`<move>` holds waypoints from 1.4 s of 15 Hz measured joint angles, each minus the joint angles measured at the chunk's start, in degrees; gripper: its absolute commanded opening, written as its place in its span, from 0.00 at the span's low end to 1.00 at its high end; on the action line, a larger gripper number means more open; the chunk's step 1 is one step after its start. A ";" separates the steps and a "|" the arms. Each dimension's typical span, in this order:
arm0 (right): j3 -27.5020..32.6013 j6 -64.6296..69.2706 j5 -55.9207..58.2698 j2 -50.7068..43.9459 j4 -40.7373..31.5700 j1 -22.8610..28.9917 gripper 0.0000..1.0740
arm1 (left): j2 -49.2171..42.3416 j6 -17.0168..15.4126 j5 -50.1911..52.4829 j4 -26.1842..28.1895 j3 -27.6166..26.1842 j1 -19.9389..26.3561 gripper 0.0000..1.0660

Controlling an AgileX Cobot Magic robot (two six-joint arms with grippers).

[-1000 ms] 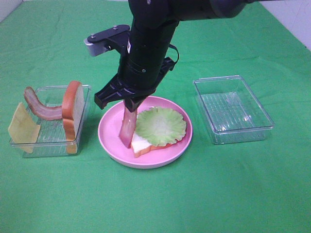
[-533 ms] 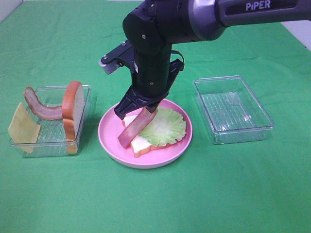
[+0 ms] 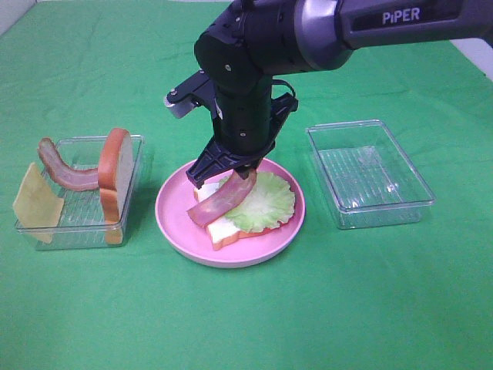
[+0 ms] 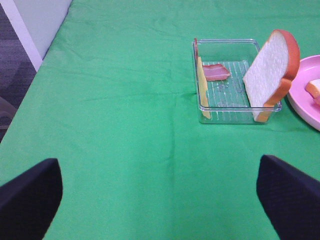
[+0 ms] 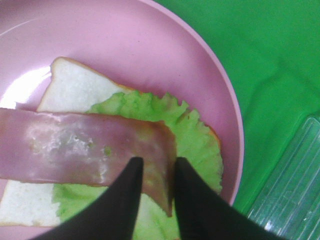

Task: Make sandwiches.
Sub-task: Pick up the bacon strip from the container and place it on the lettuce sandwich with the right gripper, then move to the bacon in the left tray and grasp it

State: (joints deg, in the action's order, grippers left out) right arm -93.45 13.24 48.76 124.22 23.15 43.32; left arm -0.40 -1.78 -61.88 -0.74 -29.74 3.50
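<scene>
On the pink plate [image 3: 176,223] lies a white bread slice [image 3: 222,228] with ruffled green lettuce [image 3: 266,202] on top. My right gripper [image 3: 245,173] is opening at one end of a reddish-brown bacon strip [image 3: 219,200], which slants down across the lettuce and bread. The right wrist view shows the bacon [image 5: 75,147] over the lettuce [image 5: 197,135] and bread [image 5: 75,87]. My left gripper [image 4: 160,210] is open and empty over the cloth, away from the food. It does not show in the exterior high view.
A clear tray [image 3: 46,231] at left holds a second bacon strip [image 3: 65,171], an upright bread slice [image 3: 115,173] and a cheese square [image 3: 35,204]. A clear tray [image 3: 370,173] stands to the right of the plate. Green cloth covers the table.
My right gripper has shifted right with the bacon. The strip went from hanging nearly upright at the plate's left to slanting across the lettuce and bread.
</scene>
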 measured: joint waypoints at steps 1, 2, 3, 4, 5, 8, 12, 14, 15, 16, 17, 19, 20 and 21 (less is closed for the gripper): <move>0.00 0.52 0.52 0.00 0.80 0.00 0.86 | 0.00 0.00 0.00 0.00 0.00 0.00 0.95; -0.11 0.63 1.72 0.00 1.15 0.00 0.88 | 0.00 0.00 0.00 0.00 0.00 0.00 0.95; -0.34 0.63 3.04 0.00 1.55 0.00 0.88 | 0.00 0.00 0.00 0.00 0.00 0.00 0.95; -0.69 0.63 4.81 -0.34 1.89 0.00 0.88 | 0.00 0.00 0.00 0.00 0.00 0.00 0.95; -0.97 0.63 5.73 -0.69 1.89 0.00 0.88 | 0.00 0.00 0.00 0.00 0.00 0.00 0.95; -4.13 0.63 14.44 -5.50 1.83 0.00 0.88 | 0.00 0.00 0.00 0.00 0.00 0.00 0.95; -4.81 -0.97 20.63 -14.32 -0.63 0.00 0.88 | 0.00 0.00 0.00 0.00 0.00 0.00 0.95; -4.81 -2.86 20.74 -18.28 -2.92 0.00 0.88 | 0.00 0.00 0.00 0.00 0.00 0.00 0.95; -4.70 -3.32 20.80 -19.08 -3.67 0.00 0.88 | 0.00 0.00 0.00 0.00 0.00 0.00 0.95; -3.21 -5.33 20.80 -23.38 -8.48 0.00 0.88 | 0.00 0.00 0.00 0.00 0.00 0.00 0.95; -1.49 -6.07 20.80 -25.44 -10.83 0.00 0.88 | 0.00 0.00 0.00 0.00 0.00 0.00 0.95; 3.72 -6.93 20.80 -30.31 -14.44 0.00 0.88 | 0.00 0.00 0.00 0.00 0.00 0.00 0.95; 7.85 -7.10 20.80 -32.95 -15.24 0.00 0.88 | 0.00 0.00 0.00 0.00 0.00 0.00 0.95; 10.37 -7.16 20.74 -34.49 -15.53 0.00 0.88 | 0.00 0.00 0.00 0.00 0.00 0.00 0.95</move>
State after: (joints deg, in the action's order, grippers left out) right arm -83.08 6.07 69.50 89.73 7.62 43.32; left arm -0.40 -1.78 -61.88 -0.74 -29.74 3.50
